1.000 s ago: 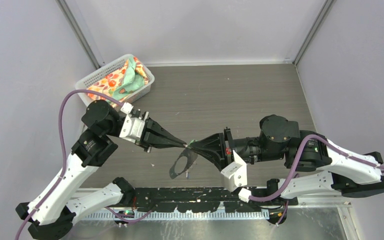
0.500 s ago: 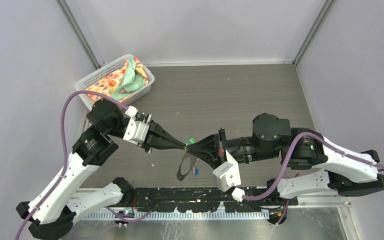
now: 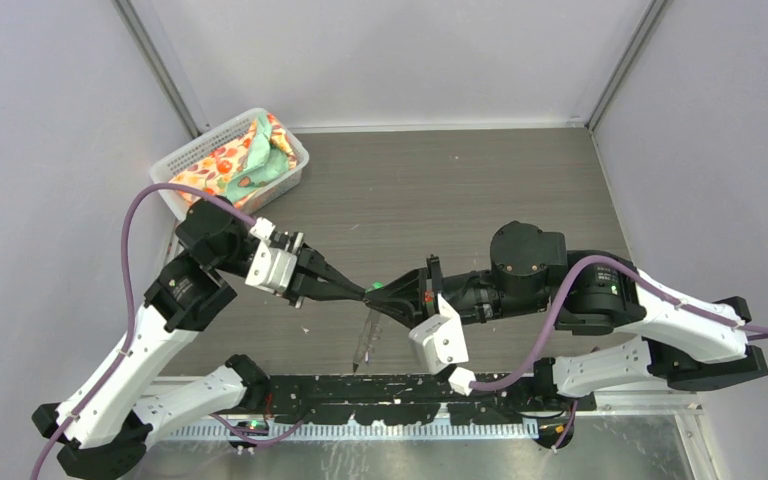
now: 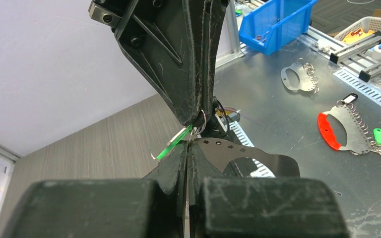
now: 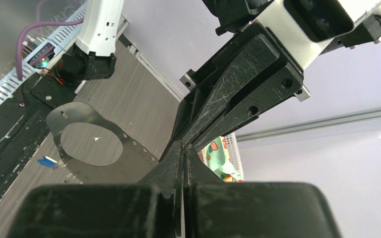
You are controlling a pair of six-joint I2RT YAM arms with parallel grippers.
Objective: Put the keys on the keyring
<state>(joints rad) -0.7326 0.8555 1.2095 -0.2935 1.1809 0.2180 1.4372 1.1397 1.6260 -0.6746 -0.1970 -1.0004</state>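
Observation:
The keyring (image 3: 365, 340) is a flat grey metal plate with an oval opening and a row of small holes. It hangs edge-on below the two gripper tips, above the table. My left gripper (image 3: 368, 290) is shut on its upper edge, as the left wrist view (image 4: 248, 156) shows. My right gripper (image 3: 386, 296) is shut tip to tip against the left one, on the small ring of the green key (image 4: 173, 144). The blue key (image 5: 45, 161) hangs at the plate's lower edge (image 5: 129, 158).
A white mesh basket (image 3: 230, 160) with patterned cloth stands at the back left. A black rail (image 3: 380, 385) runs along the table's near edge. Beyond it on the metal bench lie a blue bin (image 4: 278, 22) and spare key plates (image 4: 347, 131).
My right arm has pushed left, so the meeting point of the grippers shifted left. The keyring has swung from showing its face to hanging edge-on in the top view.

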